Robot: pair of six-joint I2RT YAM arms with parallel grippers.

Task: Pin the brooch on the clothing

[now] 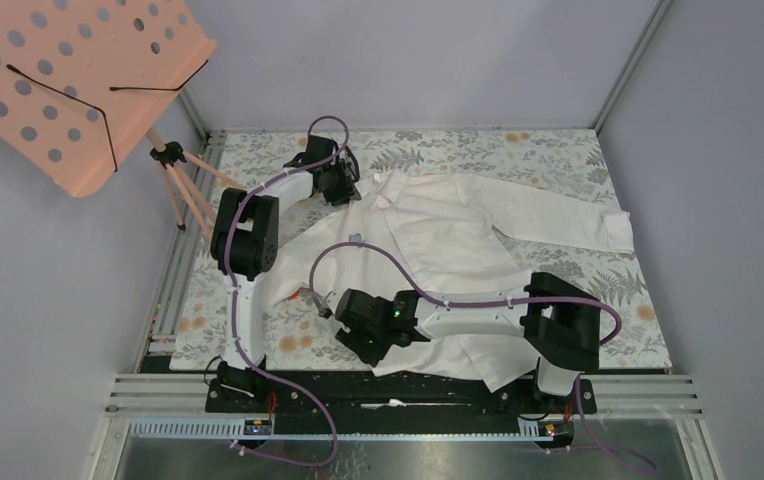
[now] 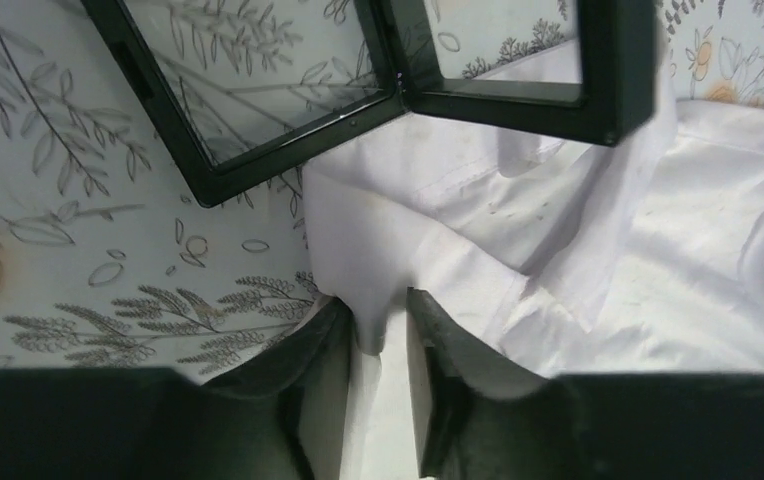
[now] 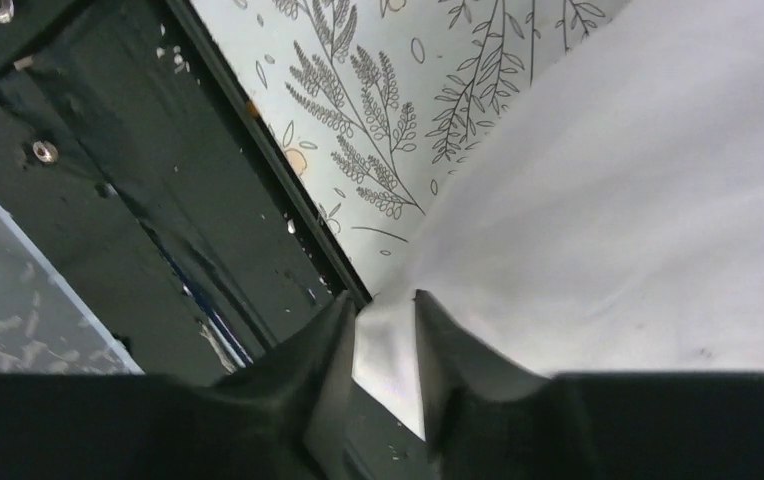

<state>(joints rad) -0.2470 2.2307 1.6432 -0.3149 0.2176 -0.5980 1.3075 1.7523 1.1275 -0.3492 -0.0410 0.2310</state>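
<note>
The clothing (image 1: pixel 458 240), a white collared shirt, lies spread over the floral table cloth. A tiny blue-grey brooch (image 1: pixel 356 238) sits on its chest, left of the button line. My left gripper (image 1: pixel 343 190) is at the collar at the far side. In the left wrist view it (image 2: pixel 378 305) is slightly open around a fold of white fabric (image 2: pixel 458 260). My right gripper (image 1: pixel 361 350) is at the shirt's near hem. In the right wrist view it (image 3: pixel 383 300) is slightly open around a corner of the fabric (image 3: pixel 608 200) over the table's edge.
An open black square case (image 2: pixel 518 108) lies just beyond the collar. A pink perforated board (image 1: pixel 68 80) on a tripod stands at the far left. A small red object (image 1: pixel 308 296) lies by the left sleeve. The black base rail (image 3: pixel 108 150) runs along the near edge.
</note>
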